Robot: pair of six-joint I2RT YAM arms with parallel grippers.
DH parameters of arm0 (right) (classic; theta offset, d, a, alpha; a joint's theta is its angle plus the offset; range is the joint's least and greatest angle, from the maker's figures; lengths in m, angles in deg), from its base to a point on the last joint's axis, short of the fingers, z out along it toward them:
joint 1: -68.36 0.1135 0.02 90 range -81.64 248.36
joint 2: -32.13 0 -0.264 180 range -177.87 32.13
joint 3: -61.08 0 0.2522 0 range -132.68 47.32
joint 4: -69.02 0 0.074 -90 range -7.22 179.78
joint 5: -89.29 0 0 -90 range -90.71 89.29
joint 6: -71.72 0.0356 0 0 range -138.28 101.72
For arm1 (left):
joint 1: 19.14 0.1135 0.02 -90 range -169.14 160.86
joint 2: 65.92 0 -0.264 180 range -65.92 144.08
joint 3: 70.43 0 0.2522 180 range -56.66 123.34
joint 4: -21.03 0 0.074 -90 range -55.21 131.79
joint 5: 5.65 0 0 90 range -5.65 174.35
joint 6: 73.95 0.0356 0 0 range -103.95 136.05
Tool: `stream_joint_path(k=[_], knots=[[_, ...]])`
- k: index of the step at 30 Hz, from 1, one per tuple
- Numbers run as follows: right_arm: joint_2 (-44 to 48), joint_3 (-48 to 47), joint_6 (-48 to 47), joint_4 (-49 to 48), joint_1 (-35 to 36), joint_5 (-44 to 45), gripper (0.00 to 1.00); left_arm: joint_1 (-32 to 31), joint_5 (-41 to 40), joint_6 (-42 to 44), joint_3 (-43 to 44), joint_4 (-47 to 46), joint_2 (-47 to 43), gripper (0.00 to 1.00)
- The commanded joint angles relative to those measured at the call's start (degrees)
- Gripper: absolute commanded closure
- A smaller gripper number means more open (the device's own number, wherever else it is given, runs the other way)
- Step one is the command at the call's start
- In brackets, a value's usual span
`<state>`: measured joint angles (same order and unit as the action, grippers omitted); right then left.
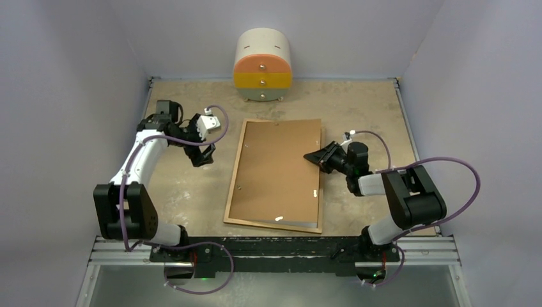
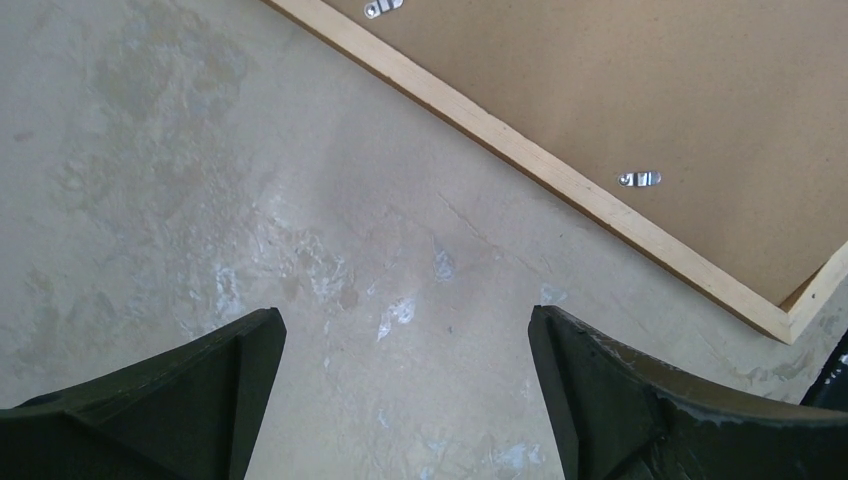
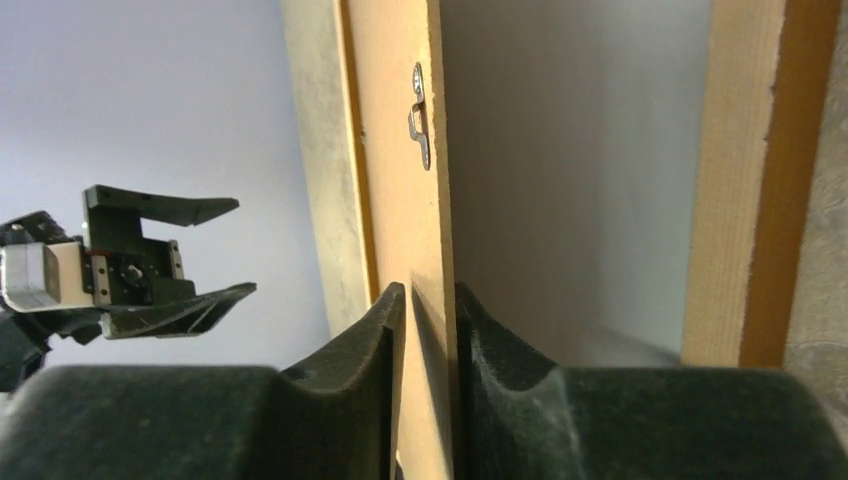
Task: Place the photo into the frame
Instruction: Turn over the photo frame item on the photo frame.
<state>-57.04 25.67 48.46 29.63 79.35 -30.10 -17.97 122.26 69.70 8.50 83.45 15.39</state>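
The frame (image 1: 232, 185) lay face down in the middle of the table (image 1: 185, 192). It was a large rectangle of thin wood, light tan from above and pale and raw along its back rim (image 2: 600, 203) in the left wrist view. A plain brown backing board (image 1: 276, 169) of matte fibre covered its back, with small metal turn clips (image 2: 640, 178) along the edges.

The right gripper (image 1: 312, 157) was clenched on the board's right edge, with the thin sheet pinched between both black fingers (image 3: 425, 300). That edge stood apart from the frame's right rail (image 3: 745, 180). A bent metal clip (image 3: 420, 130) showed on the board (image 3: 405, 150). Between board and rail lay a smooth pale-grey surface (image 3: 570, 180). Whether it was the pane or the photo's reverse could not be told.

The left gripper (image 1: 204, 158) hung with its fingers spread wide (image 2: 405, 320) over the bare, scuffed, mottled table beside the frame's left side, touching nothing.

At the far wall stood a small round-topped drawer unit (image 1: 263, 67), cream above orange, yellow and pale drawers. All the drawers were closed, so their contents were hidden.
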Motion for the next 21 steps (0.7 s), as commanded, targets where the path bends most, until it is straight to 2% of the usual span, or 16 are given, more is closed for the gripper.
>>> stream_joint_path(k=[1,4,6,8,9,14,21], knots=[[3.19,-5.24,-6.17,13.05,3.77,5.84,0.7,-0.03,-4.82,-2.66,1.62,-1.87,3.51,0.0],[5.07,-8.66,-9.49,21.77,5.52,9.34,0.56,0.02,-4.63,-3.47,0.56,-3.59,2.87,0.0],[6.2,-10.02,-10.82,25.68,6.07,10.94,0.37,-0.03,-4.52,-3.55,0.08,-4.0,2.62,0.0],[6.89,-10.81,-12.12,27.97,6.32,11.96,0.07,-0.03,-4.93,-3.51,-0.1,-4.16,2.59,0.0],[7.09,-11.1,-12.53,28.88,6.37,12.39,0.02,-0.03,-5.32,-3.54,-0.27,-4.31,2.56,0.0],[7.21,-13.69,-14.83,35.33,7.31,14.46,0.01,-0.03,-6.91,-3.89,-1.98,-5.9,1.22,0.0],[4.68,-26.83,-21.2,58.41,12.77,27.74,0.01,-0.03,-7.99,-4.24,-2.58,-6.46,0.98,0.0]])
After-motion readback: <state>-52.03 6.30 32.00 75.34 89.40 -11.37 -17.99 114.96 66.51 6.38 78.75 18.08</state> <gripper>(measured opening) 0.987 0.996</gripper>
